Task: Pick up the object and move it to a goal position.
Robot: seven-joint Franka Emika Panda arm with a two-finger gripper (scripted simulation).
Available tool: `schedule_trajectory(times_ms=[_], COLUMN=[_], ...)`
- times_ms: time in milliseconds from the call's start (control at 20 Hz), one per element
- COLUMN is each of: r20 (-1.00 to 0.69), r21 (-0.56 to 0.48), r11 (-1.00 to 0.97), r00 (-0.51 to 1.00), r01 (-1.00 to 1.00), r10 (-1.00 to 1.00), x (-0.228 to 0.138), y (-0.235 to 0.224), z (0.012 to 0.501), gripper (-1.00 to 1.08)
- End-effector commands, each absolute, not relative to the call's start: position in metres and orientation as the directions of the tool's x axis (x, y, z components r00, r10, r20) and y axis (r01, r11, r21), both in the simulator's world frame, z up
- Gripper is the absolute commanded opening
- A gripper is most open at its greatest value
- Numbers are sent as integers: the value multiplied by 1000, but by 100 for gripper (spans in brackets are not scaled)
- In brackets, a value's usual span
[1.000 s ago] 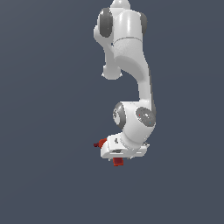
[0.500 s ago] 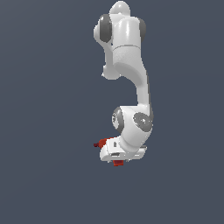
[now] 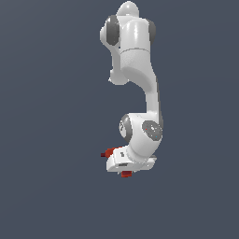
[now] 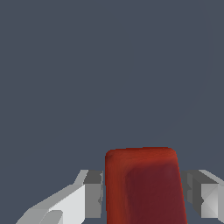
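Below the folded-down arm (image 3: 140,93), gripper (image 4: 142,192) clamped on red drill (image 4: 142,186) — apparently level, not lifted yet

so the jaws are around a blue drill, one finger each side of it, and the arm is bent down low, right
Not quite: the drill is red, not blue. The wrist view shows its red body between the two fingers, one on each side, and red parts also stick out from under the gripper in the exterior view. The rest stands: the arm is bent down low.

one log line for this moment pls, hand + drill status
phase: grasp | hand: fingers either side of red drill, contact unclear | drill under hand in exterior view | goal: not visible
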State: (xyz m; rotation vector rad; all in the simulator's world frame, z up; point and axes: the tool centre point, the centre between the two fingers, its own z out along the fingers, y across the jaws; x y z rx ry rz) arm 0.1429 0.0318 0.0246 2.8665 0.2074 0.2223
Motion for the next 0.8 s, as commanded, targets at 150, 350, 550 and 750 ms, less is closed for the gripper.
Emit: schedule_trajectory(times_ms=[150, 350, 550, 750], r20=[132, 132, 132, 132], r21=[266, 266, 266, 266], r11=[-956, -956, -956, -956], r00=[978, 978, 978, 978], r01=[121, 121, 121, 121], r10=[160, 160, 160, 160], x=[142, 140, 137, 132], y=[32, 34, 37, 43], z=[27, 37, 55, 84], gripper=[-100, -100, -100, -100])
